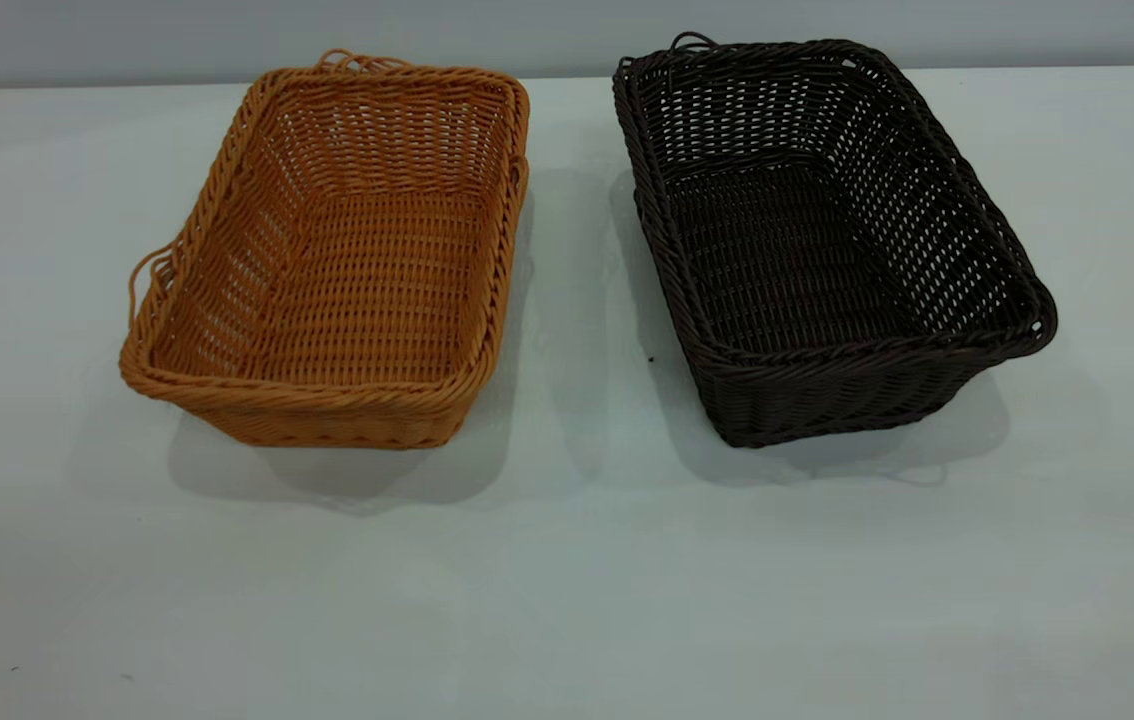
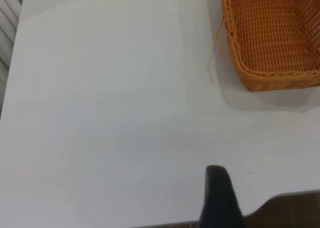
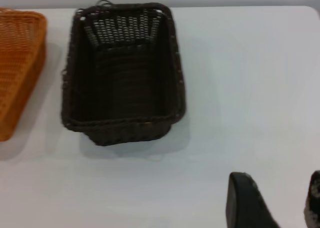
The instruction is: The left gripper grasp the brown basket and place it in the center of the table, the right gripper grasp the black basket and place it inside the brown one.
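Nearest the camera, the bare front of the plain white smooth table [image 1: 567,600] carries nothing; both baskets sit toward its far edge. From my seat, the rectangular orange-tan woven wicker brown basket [image 1: 337,250] stands left of the middle, upright and empty, and the rectangular dark brown-black woven wicker black basket [image 1: 827,240] stands right of it, near but not touching, a strip of white between them.

Neither arm appears in the exterior view. On the left wrist view I see only one dark finger of the left gripper [image 2: 220,200] over bare tabletop, well apart from the brown basket's corner, holding nothing; whether it is spread or closed I cannot tell. The right gripper [image 3: 280,200] shows two fingers with a clear gap, part open and holding nothing, well apart from the black basket.

I judge the first step is the left arm's reach. I would come down over the braided rim on the long left wall, one finger inside and one outside, pinch firmly, lift only slightly, and carry it level toward the centre.
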Tool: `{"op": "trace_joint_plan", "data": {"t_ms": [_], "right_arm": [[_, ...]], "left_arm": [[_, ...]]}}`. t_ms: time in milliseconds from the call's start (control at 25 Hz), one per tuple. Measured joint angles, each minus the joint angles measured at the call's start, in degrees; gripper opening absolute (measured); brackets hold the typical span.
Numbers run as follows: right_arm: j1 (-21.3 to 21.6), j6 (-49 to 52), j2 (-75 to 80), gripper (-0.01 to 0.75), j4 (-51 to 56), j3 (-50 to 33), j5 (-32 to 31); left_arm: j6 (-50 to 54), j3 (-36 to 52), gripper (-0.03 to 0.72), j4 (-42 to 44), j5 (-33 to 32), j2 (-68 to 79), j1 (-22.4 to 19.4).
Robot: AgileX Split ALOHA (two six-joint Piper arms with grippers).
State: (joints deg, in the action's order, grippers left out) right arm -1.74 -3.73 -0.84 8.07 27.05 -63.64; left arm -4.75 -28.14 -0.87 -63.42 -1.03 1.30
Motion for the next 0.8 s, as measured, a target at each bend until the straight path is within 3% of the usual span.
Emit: {"op": "trace_joint_plan", "data": {"t_ms": [80,200,320,400,680,800], "right_arm": [[0.0,-1.5,1.4,0.284,1.7,0.4,0.0],[0.0,-3.3,7.3,0.395,5.3,1.3,0.4],[0.0,-6.3,15.7,0.527,9.8,1.3,1.1],[0.0,-9.9,22.2,0.577,14.6,1.3,2.5],[-0.1,-26.1,50.3,0.59,32.0,1.3,11.5],[-2.4,-28.8,62.2,0.589,38.3,1.3,15.9]], "left_arm": [[1.3,-0.8,0.453,0.0,0.0,1.8,0.0],[2.0,-2.9,0.453,0.0,0.5,8.5,0.0],[1.5,-5.2,0.468,0.0,3.9,17.8,0.0],[0.1,-6.2,0.494,-0.1,8.1,24.8,0.0],[-7.0,-9.2,0.557,-2.0,21.4,46.6,0.0],[-9.0,-10.4,0.559,-2.6,25.1,53.7,0.0]]}}
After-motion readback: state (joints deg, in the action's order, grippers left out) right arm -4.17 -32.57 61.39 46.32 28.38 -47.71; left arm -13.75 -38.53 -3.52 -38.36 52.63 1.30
